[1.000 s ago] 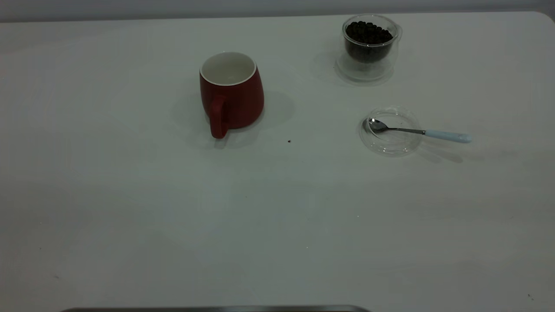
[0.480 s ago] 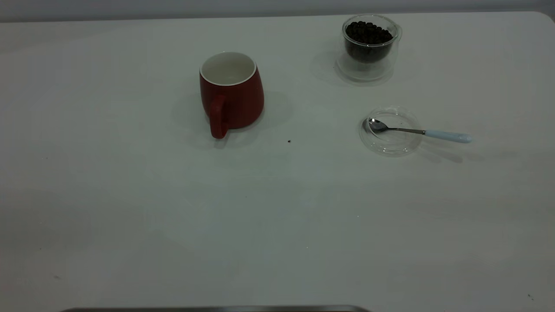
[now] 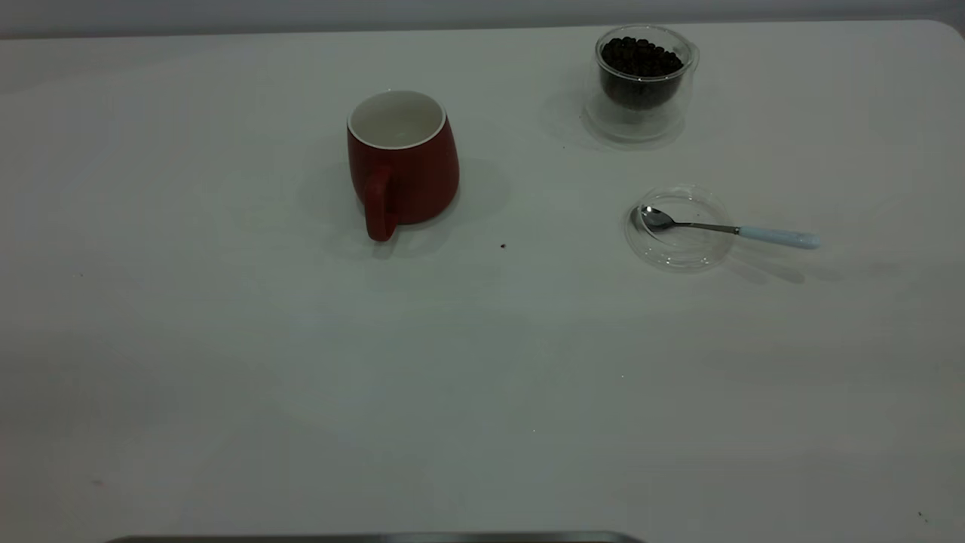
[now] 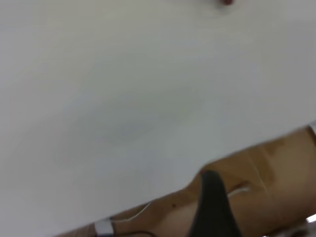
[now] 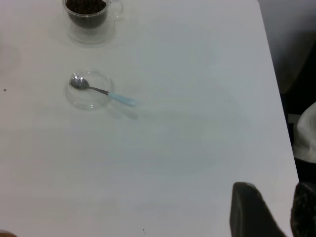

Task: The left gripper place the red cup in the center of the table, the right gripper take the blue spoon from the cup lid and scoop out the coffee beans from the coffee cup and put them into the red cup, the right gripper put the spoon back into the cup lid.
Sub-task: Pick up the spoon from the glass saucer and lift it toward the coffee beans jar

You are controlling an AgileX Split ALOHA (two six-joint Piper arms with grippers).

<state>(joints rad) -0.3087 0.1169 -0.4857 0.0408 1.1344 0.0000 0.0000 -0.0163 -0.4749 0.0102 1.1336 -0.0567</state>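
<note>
The red cup point(image 3: 403, 170) stands upright left of the middle of the table point(image 3: 482, 362), handle toward the front. At the back right is the coffee cup point(image 3: 641, 83), full of coffee beans point(image 3: 639, 56). In front of it lies the cup lid point(image 3: 678, 230); the blue spoon point(image 3: 727, 228) has its bowl in the lid and its handle pointing right. Neither gripper shows in the exterior view. My right gripper point(image 5: 276, 210) is open and empty near the table's right edge, far from the spoon point(image 5: 101, 91). My left gripper point(image 4: 213, 207) hangs over the table's edge.
A tiny dark speck point(image 3: 503, 245) lies between the red cup and the lid. A dark bar point(image 3: 377, 538) runs along the front edge. In the left wrist view, brown floor point(image 4: 266, 197) shows beyond the table edge. A white object point(image 5: 306, 133) sits off the table's right side.
</note>
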